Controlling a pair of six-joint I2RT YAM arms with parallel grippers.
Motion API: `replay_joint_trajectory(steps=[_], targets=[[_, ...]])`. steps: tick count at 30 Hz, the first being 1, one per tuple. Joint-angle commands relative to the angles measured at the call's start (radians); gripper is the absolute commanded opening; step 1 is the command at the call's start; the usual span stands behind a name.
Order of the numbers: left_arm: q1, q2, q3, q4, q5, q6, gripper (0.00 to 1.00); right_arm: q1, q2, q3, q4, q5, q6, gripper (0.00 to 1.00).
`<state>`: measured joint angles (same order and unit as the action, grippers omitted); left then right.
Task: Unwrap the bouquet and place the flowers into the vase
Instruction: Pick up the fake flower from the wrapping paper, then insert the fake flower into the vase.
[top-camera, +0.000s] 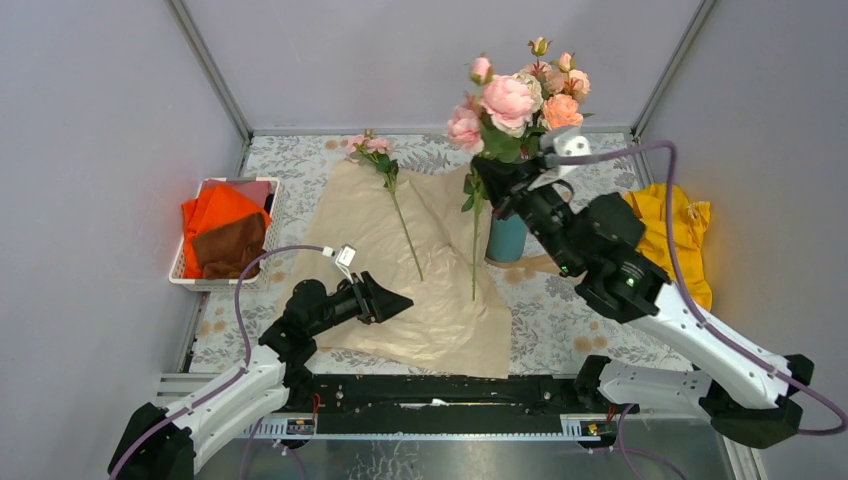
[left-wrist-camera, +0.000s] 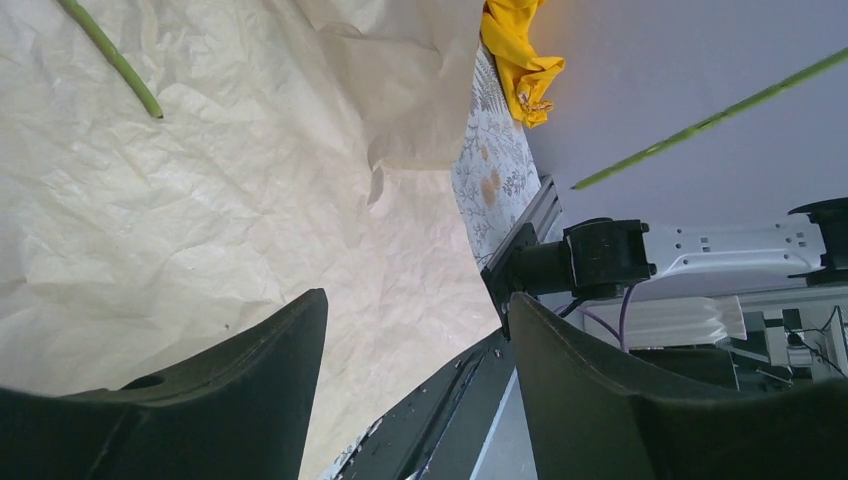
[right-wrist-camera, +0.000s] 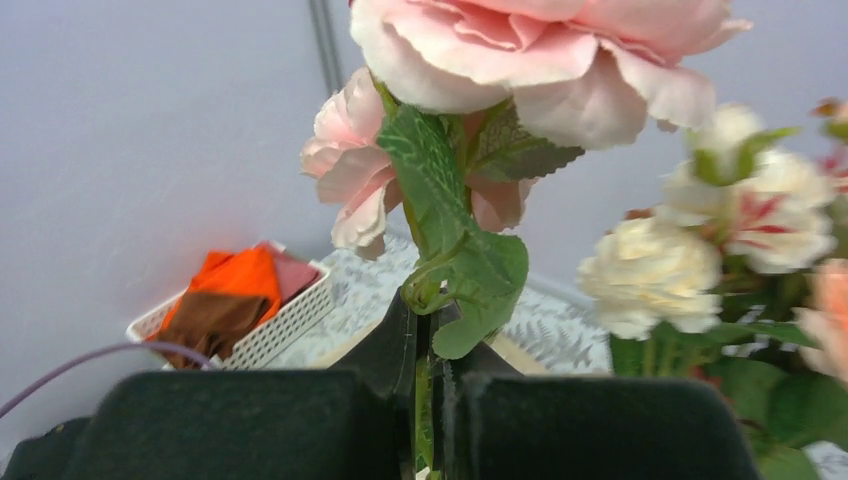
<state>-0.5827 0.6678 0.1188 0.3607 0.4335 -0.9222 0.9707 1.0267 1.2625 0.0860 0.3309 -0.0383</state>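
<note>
Crinkled tan kraft paper (top-camera: 440, 300) lies flat, one thin-stemmed pink rose (top-camera: 378, 147) on it; left gripper (top-camera: 400, 300) above, jaws apart. Ruffled pink-peach flowers (top-camera: 520, 100) stand over the matte teal cylindrical vase (top-camera: 505, 240); right gripper (top-camera: 483, 178) pinches a rose stem (top-camera: 474, 250) beside it.

The crinkled peach-tan kraft paper (top-camera: 440, 300) is spread open and flat on the bench. One long-stemmed pink rose (top-camera: 372, 146) is laid on it, bloom toward the far edge and stem end toward the near edge. The small teal-blue cylindrical vase (top-camera: 505, 240) is stood upright just beside the paper's right edge. A bunch of pink, peach and cream roses (top-camera: 525, 95) is seen above it; the vase mouth is hidden. A further pink rose (top-camera: 465, 128) is clamped by its stem in the right claw (right-wrist-camera: 432, 345), with the stem hung over the paper.
</note>
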Motion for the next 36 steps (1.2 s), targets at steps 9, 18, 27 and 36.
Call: replay_joint_trajectory(steps=[9,18,27,36], targets=[[-0.005,0.003,-0.014,0.044,-0.013,-0.009,0.74,-0.005,-0.192,-0.117,0.367,0.235,-0.232,0.00],[-0.005,0.002,-0.010,0.048,0.000,-0.009,0.74,-0.005,-0.178,-0.096,0.491,0.330,-0.446,0.00],[-0.005,-0.002,-0.013,0.043,-0.007,-0.003,0.73,-0.006,-0.141,-0.106,0.707,0.342,-0.634,0.00],[-0.005,0.003,-0.013,0.044,-0.003,0.000,0.73,-0.004,-0.080,-0.068,0.796,0.328,-0.738,0.00]])
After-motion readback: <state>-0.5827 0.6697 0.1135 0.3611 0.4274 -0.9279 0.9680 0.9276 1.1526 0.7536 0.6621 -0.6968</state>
